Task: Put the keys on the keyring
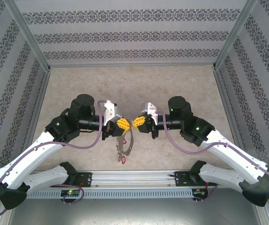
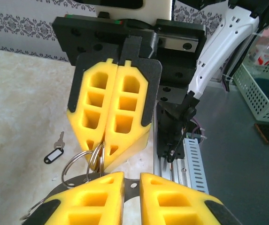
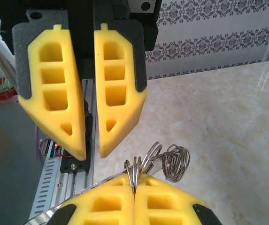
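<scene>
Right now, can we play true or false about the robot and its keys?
1. The key with the black tag lies on the table. True.
2. The right gripper is wide open. False: it is shut on small silver rings.
3. A red tag hangs at the bottom of the keyring. True.
4. The left gripper and the right one sit at opposite table edges. False: they face each other, tips close together, over the middle.

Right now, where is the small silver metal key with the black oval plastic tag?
The black-tagged silver key lies flat on the beige marbled tabletop, at the left of the left wrist view, left of the silver wire rings.
</scene>
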### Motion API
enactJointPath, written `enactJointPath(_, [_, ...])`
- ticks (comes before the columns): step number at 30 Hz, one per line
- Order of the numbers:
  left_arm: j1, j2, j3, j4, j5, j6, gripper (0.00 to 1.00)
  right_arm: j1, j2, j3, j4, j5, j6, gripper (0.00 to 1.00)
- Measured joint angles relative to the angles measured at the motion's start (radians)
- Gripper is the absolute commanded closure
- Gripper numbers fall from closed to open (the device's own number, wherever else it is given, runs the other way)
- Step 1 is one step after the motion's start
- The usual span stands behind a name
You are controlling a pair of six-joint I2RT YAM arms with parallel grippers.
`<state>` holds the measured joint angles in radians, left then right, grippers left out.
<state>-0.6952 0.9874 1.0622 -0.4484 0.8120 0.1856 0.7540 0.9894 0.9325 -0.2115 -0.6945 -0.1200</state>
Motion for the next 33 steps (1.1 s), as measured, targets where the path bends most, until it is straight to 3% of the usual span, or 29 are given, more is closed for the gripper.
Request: enactJointPath(33, [-0.038,0.011,0.014,-0.025,-0.158,0.073,0.81,-0.006,0.0,0.0,-0.001,-0.002,-0.019,1.0])
